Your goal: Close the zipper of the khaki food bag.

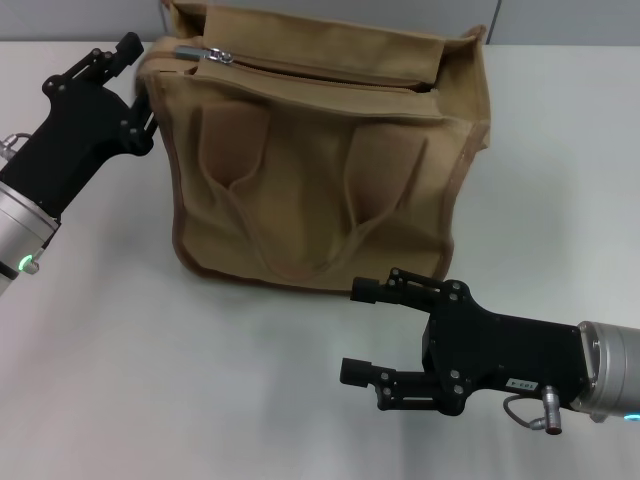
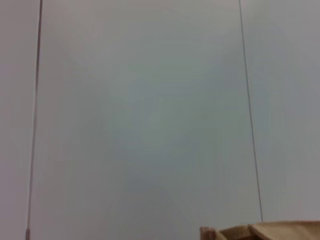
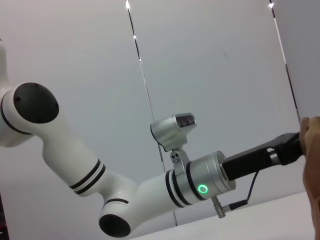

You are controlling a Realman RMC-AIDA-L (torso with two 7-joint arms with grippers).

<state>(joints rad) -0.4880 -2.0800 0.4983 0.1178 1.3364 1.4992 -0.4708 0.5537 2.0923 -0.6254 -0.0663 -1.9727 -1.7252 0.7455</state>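
Bag at table's far edge; left gripper closing on its corner, right gripper open; slipping corner would let zipper bunch

Left claw fingertips hidden behind khaki food bag; grip unclear.

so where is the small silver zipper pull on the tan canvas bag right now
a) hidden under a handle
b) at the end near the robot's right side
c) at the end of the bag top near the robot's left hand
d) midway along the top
c: the small shiny silver pull tab sits at the left end of the tan canvas bag top, close to the left hand.
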